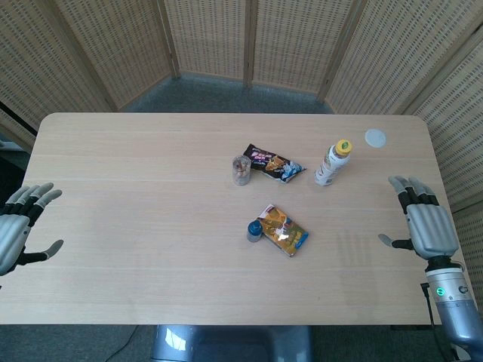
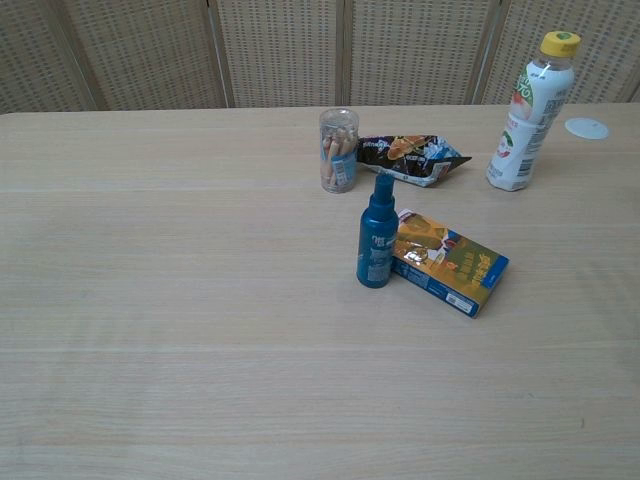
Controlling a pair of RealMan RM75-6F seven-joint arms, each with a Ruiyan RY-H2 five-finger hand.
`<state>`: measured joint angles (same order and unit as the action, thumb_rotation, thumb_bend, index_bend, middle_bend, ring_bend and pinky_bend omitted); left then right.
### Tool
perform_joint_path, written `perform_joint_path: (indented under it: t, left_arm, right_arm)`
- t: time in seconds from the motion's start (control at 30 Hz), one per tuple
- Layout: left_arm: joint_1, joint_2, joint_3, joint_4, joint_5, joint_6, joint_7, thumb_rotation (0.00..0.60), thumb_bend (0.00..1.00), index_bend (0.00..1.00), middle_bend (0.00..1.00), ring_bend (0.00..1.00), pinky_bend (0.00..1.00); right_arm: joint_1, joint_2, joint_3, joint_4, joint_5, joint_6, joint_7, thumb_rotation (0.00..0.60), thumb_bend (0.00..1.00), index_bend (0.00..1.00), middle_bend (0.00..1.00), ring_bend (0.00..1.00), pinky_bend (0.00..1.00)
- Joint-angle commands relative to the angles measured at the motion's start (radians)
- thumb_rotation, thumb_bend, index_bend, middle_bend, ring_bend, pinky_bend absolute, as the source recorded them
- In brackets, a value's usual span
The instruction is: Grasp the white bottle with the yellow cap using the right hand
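You are working at a pale wooden table with rounded corners (image 1: 151,249), its grain running side to side in long boards. Around its far side stands a folding screen of woven tan rattan panels (image 1: 211,38) in light wooden frames, angled so that it wraps the table on the left and right as well. Between the screen and the table edge you can see a strip of grey-blue floor (image 1: 226,96). Soft, even light falls on the tabletop, with a faint sheen towards the right.
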<state>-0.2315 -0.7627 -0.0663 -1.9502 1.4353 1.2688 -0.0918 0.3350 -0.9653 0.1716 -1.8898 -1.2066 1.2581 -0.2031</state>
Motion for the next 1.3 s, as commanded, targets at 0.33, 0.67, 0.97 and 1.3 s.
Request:
perform_joint_path:
  t: [0.33,0.67,0.97,1.3]
  left_arm:
    - [0.019,0.02,0.009,-0.017,0.021,0.03,0.0,0.6,0.32,0.12,0.05,0.0,0.0]
    - [0.015,0.027,0.009,-0.03,0.027,0.028,0.005,0.6,0.32,0.12,0.05,0.0,0.0]
    - [0.013,0.032,0.007,-0.034,0.013,0.023,0.015,0.6,0.32,0.12,0.05,0.0,0.0]
    - [0.008,0.033,0.004,-0.035,-0.003,0.015,0.024,0.6,0.32,0.12,0.05,0.0,0.0]
  right_arm:
    - [-0.003,0.001,0.004,0.007,-0.039,-0.005,0.08,0.586,0.11,0.0,0.0,0.0,0.0]
    - [0.065,-0.063,0.085,0.182,-0.019,-0.141,0.462,0.589,0.1,0.0,0.0,0.0,0.0]
    - [0.155,-0.146,0.131,0.376,0.015,-0.31,0.695,0.587,0.06,0.0,0.0,0.0,0.0]
    - [0.246,-0.278,0.142,0.622,0.017,-0.44,0.818,0.58,0.02,0.0,0.0,0.0,0.0]
